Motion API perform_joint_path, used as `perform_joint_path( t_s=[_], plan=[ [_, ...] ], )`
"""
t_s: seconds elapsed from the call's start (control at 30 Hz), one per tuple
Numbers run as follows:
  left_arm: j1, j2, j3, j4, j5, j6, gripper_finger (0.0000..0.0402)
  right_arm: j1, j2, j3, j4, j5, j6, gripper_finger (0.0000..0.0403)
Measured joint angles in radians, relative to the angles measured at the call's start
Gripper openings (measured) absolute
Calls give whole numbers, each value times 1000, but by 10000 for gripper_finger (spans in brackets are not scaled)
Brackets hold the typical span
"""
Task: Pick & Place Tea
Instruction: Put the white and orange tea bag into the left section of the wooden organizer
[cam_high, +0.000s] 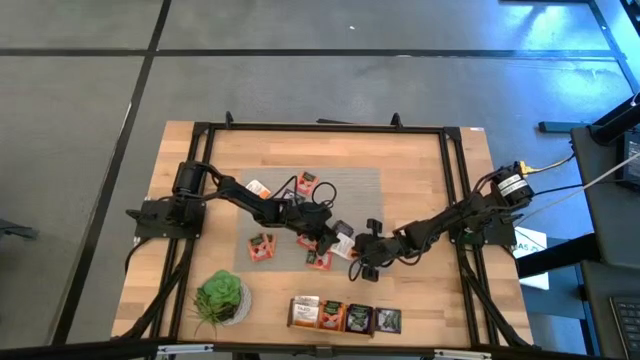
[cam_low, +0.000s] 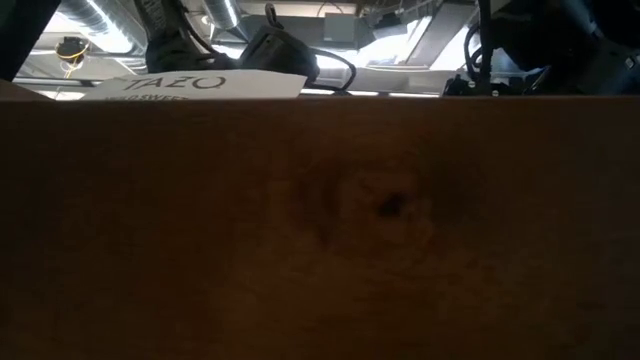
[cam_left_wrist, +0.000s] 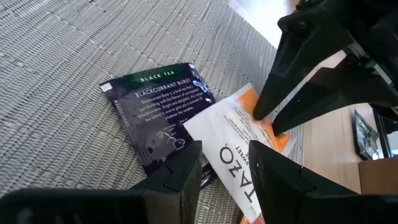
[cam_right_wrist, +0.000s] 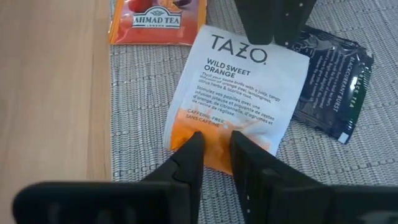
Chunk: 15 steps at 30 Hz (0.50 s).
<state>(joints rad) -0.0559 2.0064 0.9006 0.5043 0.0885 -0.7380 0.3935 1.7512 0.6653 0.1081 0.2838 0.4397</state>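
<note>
A: The right pincer sits low over the orange end of the white-and-orange Tazo sachet, its two fingers narrowed to a slim gap straddling that edge. Whether they already nip the paper or only flank it cannot be told.

B: And the left pincer?

A: It stands at the sachet's opposite, white end, fingers parted, with the printed end showing between them. So both arms meet over the same packet, at the near right corner of the grey mat.

B: Which way does the sachet run, then?

A: Its long axis runs from one pincer to the other, white end toward the left arm, orange end toward the right. Both are about equally near, and the right looks to be the one taking it.

B: What lies around it?

A: A black Blackcurrant Burst sachet lies flat just beside it, its corner seemingly tucked under the white one. An orange Ahmad Tea sachet lies near the white end. More sachets are scattered across the mat, and a row of tea boxes waits at the worktop's front edge beside a potted plant. A lift could drag the black one along
</note>
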Motion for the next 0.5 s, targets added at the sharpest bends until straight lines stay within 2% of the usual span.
perform_joint_path(
  t_s=[0.23,0.5],
  plan=[
    [7,0,2,-46,-9,-5,127,19,-2,-1,1,3,1,78],
    [11,1,-1,-54,38,-21,127,22,-2,-1,0,13,25,79]
  ],
)
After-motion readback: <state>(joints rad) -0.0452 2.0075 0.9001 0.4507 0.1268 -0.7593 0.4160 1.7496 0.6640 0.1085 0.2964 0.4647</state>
